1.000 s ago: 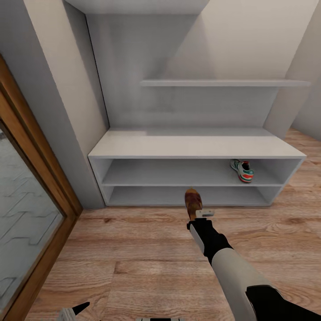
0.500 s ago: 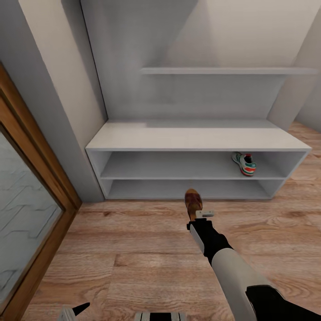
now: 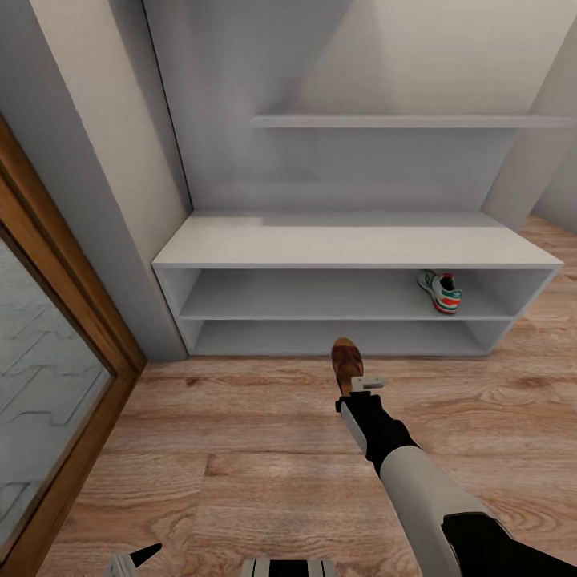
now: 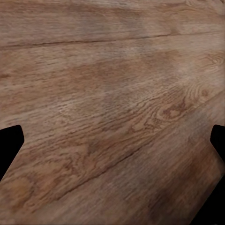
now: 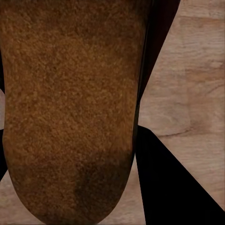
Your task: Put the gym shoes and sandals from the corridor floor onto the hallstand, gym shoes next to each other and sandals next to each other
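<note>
Right claw [image 3: 353, 386] grips a brown sandal [image 3: 347, 362] with tan footbed, held before the rack [image 3: 353, 244]; a green-striped sneaker [image 3: 440, 290] sits at the upper tier's right end; left claw [image 4: 112, 140] open

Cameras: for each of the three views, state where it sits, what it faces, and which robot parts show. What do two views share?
Head view: on the head, looking down at the hallstand, one gym shoe and the right gripper holding a sandal.
Left wrist view: faces the corridor floor; dark fingers at the edges.
Right wrist view: close on the sandal's footbed.
Shared: the sandal, head and right wrist views.
</note>
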Robot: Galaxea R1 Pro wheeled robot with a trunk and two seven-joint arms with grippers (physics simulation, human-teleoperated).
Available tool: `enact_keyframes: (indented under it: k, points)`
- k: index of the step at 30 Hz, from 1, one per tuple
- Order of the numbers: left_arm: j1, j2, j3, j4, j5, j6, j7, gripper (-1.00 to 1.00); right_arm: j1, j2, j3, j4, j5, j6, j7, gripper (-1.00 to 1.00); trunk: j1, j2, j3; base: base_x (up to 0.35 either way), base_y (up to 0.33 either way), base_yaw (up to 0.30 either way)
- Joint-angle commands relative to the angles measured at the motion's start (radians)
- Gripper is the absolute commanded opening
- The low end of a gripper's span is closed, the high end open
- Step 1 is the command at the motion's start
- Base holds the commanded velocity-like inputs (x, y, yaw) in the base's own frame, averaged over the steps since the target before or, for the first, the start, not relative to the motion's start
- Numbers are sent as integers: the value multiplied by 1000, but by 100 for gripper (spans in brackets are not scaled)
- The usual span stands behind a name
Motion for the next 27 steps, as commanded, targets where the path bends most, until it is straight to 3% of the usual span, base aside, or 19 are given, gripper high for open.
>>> enact_keyframes:
  k: [1,5,10,17,27]
  points:
    - [-1,0,0,1,2,-5,-4,100,0,0,5,-4,2,7,-4,-100,0,0,-1,0,0,0]
    - [-1,0,-1,1,2,-6,-4,100,0,0,24,-33,1,8,0,-100,0,0,-1,0,0,0]
    - [-1,0,-27,1,2,-5,-4,100,0,0,42,-143,1,13,1,-100,0,0,-1,110,3,0]
    - [-1,0,-33,1,2,-4,-4,100,0,0,46,-149,0,13,2,-100,0,0,-1,256,79,0]
    - [-1,0,-33,1,3,-4,-3,100,0,0,45,-148,-1,13,2,-100,0,0,-1,83,17,0]
